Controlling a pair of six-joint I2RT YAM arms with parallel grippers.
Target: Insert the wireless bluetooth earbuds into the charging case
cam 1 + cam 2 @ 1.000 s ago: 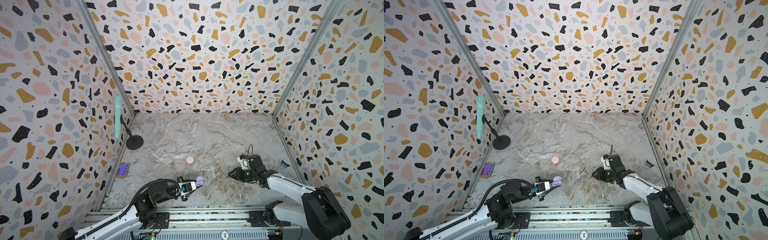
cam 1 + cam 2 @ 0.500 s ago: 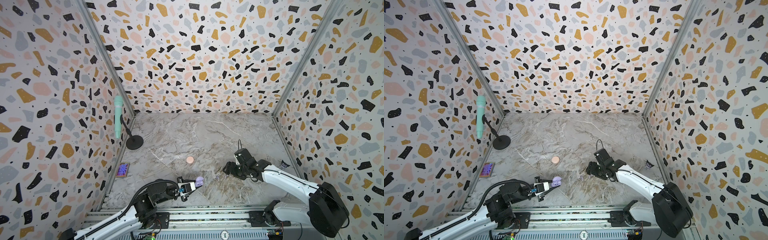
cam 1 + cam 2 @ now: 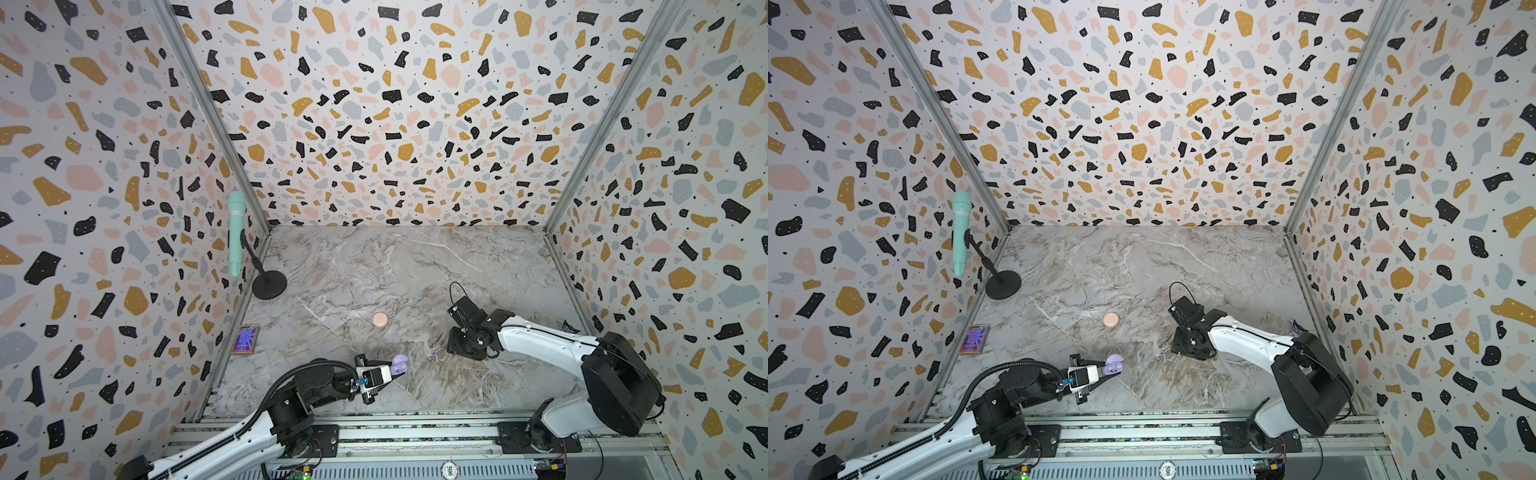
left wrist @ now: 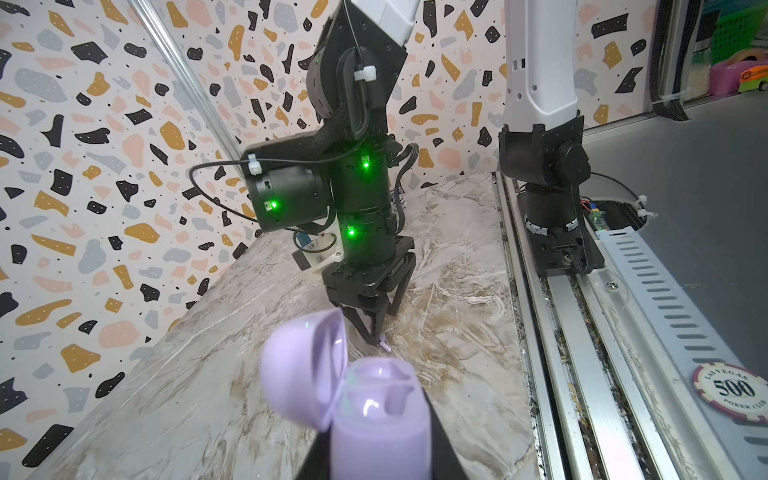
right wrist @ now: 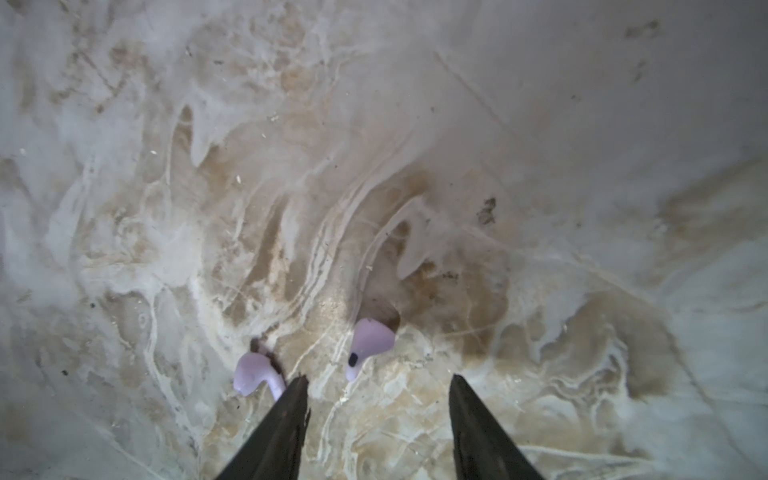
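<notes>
The only writing I can read is on a poker chip that lies on the slotted metal rail along the front edge of my worktop. It says "LAS VEGAS" above, "500" in the middle and "POKER CLUB" below. In both top views the chip shows only "500", midway along that rail.

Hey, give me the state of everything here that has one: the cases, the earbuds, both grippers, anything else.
left gripper: shut on the lavender charging case
lavender charging case: lid open
right gripper: open, holding nothing
dotted lavender earbud: loose on the table
second lavender earbud: loose on the table, stem at one right gripper fingertip
pink case: closed, lying on the table
teal microphone: upright on its stand
</notes>
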